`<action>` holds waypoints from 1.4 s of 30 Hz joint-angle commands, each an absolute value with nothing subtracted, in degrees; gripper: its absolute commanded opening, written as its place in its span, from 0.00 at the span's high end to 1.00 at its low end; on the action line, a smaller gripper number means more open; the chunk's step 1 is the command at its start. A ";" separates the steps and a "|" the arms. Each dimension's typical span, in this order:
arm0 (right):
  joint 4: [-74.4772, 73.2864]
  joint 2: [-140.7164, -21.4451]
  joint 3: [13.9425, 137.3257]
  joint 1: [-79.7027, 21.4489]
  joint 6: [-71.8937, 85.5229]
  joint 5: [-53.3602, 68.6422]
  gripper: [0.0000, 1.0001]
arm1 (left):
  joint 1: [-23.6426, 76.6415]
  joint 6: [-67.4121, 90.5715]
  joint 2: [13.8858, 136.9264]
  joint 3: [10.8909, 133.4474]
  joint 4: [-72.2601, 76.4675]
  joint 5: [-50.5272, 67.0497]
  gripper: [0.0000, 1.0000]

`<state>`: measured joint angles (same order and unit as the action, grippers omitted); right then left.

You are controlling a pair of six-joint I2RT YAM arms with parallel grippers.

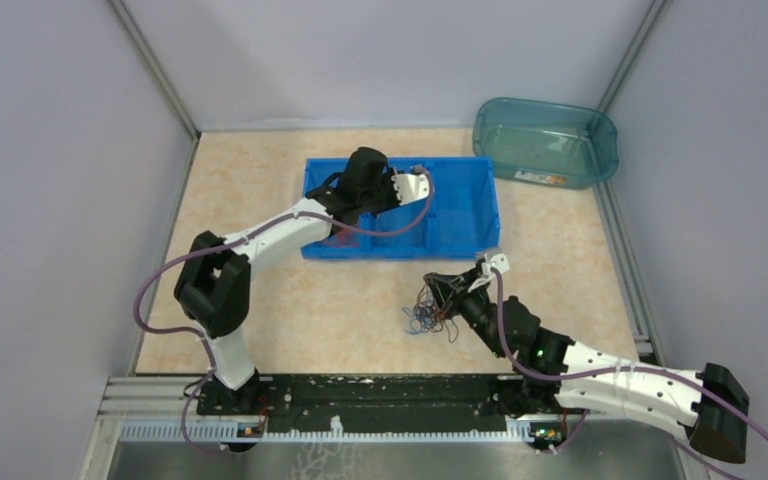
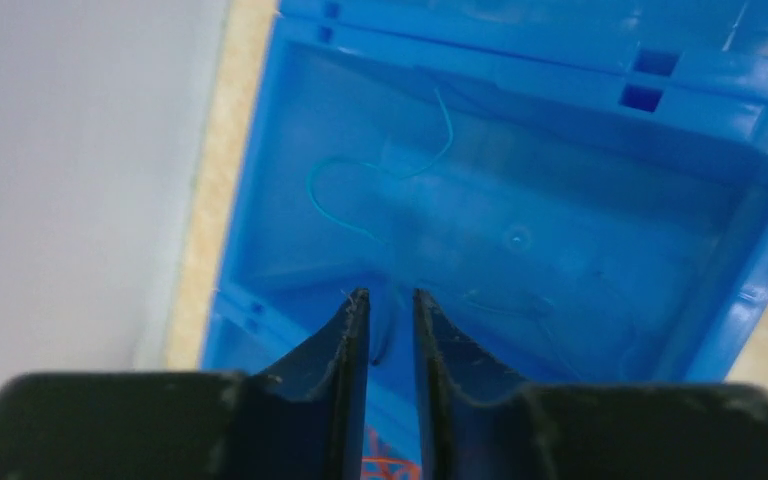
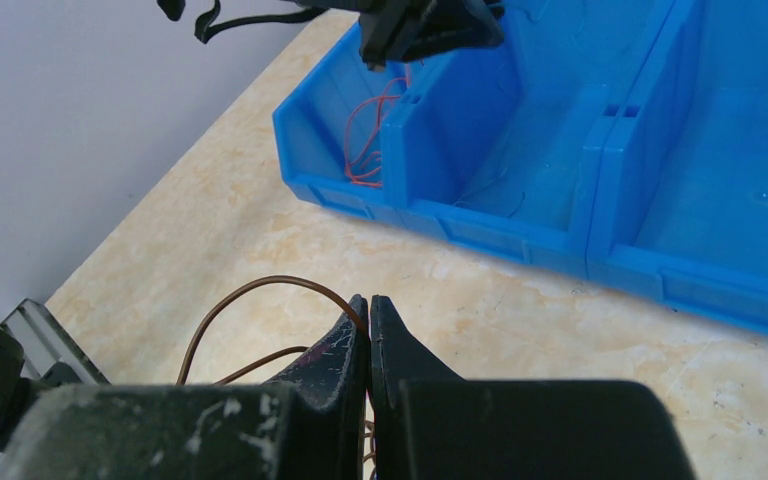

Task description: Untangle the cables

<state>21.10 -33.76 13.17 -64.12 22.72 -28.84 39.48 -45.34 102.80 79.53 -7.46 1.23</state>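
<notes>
The blue bin (image 1: 410,250) sits on the tabletop (image 1: 290,310), and everything else is placed from it. The left tool (image 1: 425,180) hangs over the bin, above its inner space and close to the far wall. In the left wrist view this tool (image 2: 390,297) has its jaws a narrow gap apart, with nothing clearly caught between them. Past its tips a single thin blue wire (image 2: 360,165) lies loose and curled on the floor of one bin (image 2: 560,60) compartment. A few orange-red wires (image 2: 390,468) show at the bottom of that view, under the jaws.

In the right wrist view the orange-red wires (image 3: 360,140) lie in the bin's (image 3: 520,235) end compartment, against the divider.

The tangled cables (image 1: 435,305) hang from the right tool above the tabletop, just in front of the bin's near wall, towards its right half. The right tool (image 1: 457,287) is at this tangle. Close up, the right tool (image 3: 368,300) has its jaws pressed together, pinching a brown wire (image 3: 260,285) that arches up to the tips from the left.

A teal tub (image 1: 550,150) stands beyond the bin's right end, near it but apart.
</notes>
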 commanded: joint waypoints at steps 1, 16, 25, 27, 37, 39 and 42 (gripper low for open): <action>22.59 -33.49 14.85 -64.43 23.04 -29.30 1.00 | 39.24 -44.47 104.59 83.90 -14.60 1.12 0.52; 25.57 -36.65 17.16 -64.50 22.87 -28.64 1.00 | 38.85 -45.47 79.61 75.15 -26.03 37.30 0.01; 30.76 -43.10 24.12 -64.34 23.46 -24.09 1.00 | 43.52 -34.37 65.03 56.93 -18.33 44.34 0.07; 31.76 -44.12 25.58 -64.34 23.55 -22.82 1.00 | 44.34 -31.30 61.99 51.62 -12.49 42.64 0.07; 34.20 -43.20 30.80 -64.38 26.01 -20.35 1.00 | 45.26 -30.36 54.38 36.84 -3.58 40.40 0.07; 35.30 -43.02 31.62 -64.30 26.84 -20.46 1.00 | 45.58 -27.98 52.75 34.34 0.96 40.39 0.09; 36.31 -43.27 33.00 -64.28 27.70 -20.77 1.00 | 48.65 -26.19 51.66 32.20 6.99 35.03 0.13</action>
